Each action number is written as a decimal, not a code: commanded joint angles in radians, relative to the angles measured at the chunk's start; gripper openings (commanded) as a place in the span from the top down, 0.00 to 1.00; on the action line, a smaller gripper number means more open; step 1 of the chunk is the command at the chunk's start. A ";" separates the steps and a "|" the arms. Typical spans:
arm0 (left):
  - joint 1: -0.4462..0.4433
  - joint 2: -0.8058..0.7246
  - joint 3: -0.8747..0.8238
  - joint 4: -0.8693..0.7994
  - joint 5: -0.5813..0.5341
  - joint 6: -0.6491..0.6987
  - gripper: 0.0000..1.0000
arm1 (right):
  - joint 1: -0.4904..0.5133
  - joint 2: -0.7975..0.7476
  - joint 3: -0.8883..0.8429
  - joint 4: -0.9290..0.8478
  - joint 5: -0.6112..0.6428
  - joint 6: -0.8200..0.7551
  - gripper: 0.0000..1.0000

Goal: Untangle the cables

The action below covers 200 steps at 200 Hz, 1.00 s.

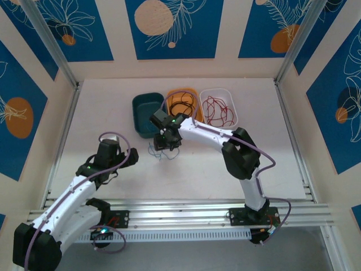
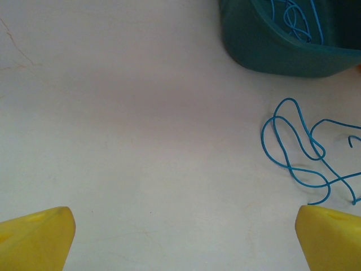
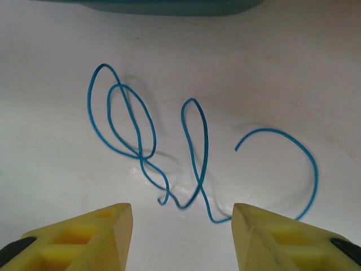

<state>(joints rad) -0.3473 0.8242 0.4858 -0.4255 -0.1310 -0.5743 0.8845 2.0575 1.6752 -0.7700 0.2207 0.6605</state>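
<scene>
One blue cable (image 3: 194, 147) lies in loose loops on the white table, just in front of the teal bin (image 3: 169, 7). My right gripper (image 3: 181, 226) hovers over its near end, open, with nothing between the yellow fingers (image 3: 96, 231); the strand runs past the right fingertip. From above, the right gripper (image 1: 167, 144) sits over that blue cable (image 1: 155, 152). My left gripper (image 2: 186, 237) is wide open over bare table, with the blue cable (image 2: 293, 149) off to its right. Another blue cable (image 2: 293, 20) lies inside the teal bin (image 2: 271, 56). My left gripper (image 1: 131, 157) is left of the strand.
Three bins stand in a row at the back: the teal bin (image 1: 135, 116), an orange bin (image 1: 193, 92) holding black cables (image 1: 181, 106), and a white bin (image 1: 232, 107) holding red cables (image 1: 217, 110). Metal frame rails (image 1: 62, 141) border the table.
</scene>
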 commanded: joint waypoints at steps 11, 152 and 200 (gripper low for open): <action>0.008 -0.011 -0.024 0.034 0.020 -0.023 0.00 | 0.001 0.065 0.043 0.031 -0.020 0.018 0.51; 0.008 -0.073 -0.039 0.074 0.047 -0.085 0.00 | 0.053 -0.169 -0.022 0.071 -0.006 -0.099 1.00; 0.009 -0.062 0.055 0.068 0.148 -0.115 0.00 | 0.091 -0.294 -0.048 0.103 0.039 -0.161 1.00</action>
<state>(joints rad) -0.3462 0.7677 0.4603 -0.3737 -0.0471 -0.6506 0.9619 1.8202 1.6650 -0.6910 0.2283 0.5533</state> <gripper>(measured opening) 0.998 0.051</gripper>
